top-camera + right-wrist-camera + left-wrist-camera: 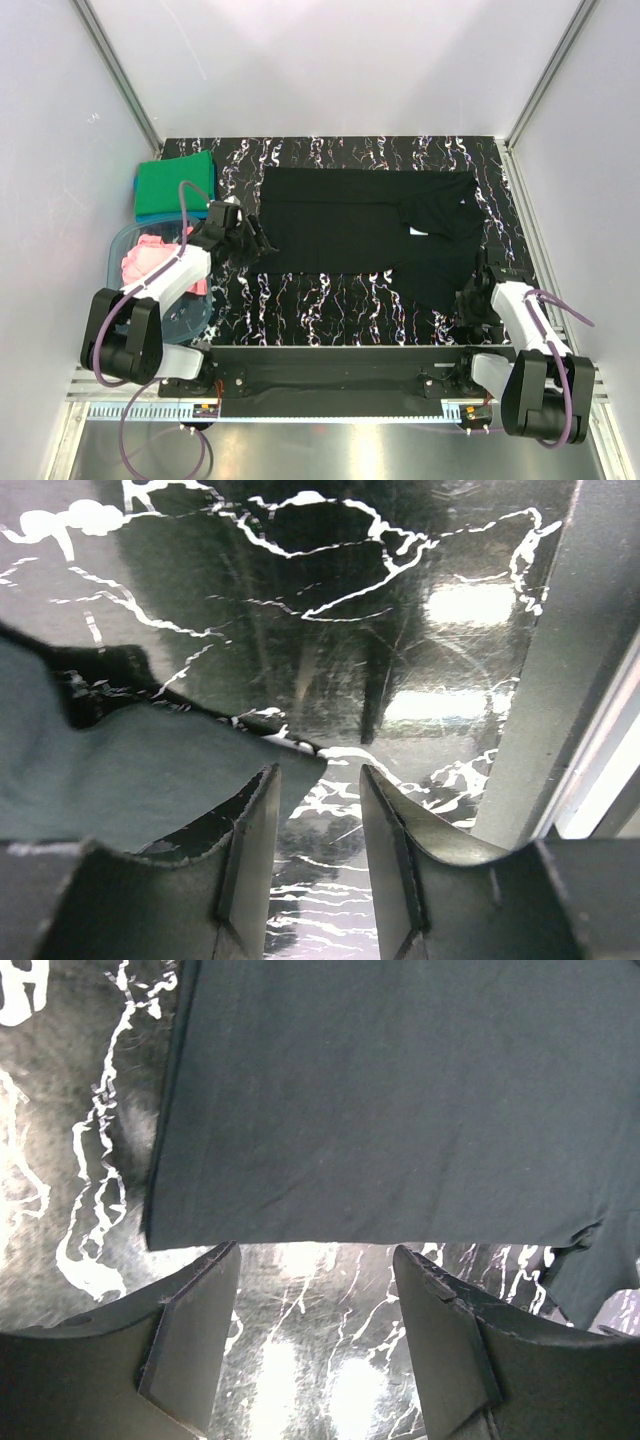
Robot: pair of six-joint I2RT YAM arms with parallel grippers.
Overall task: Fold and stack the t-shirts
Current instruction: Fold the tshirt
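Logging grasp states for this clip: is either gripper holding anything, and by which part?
Nothing is held. The left gripper and right gripper are both open beside the black t-shirt, table showing between the left one's jaws and a corner of the shirt between the right one's.

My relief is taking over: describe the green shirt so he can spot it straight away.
Start from the black marbled table and go to its far left corner. There, behind the clear tub holding a pink shirt, the green shirt lies folded on top of a blue shirt. It is the only green thing; the black shirt lies spread out mid-table.
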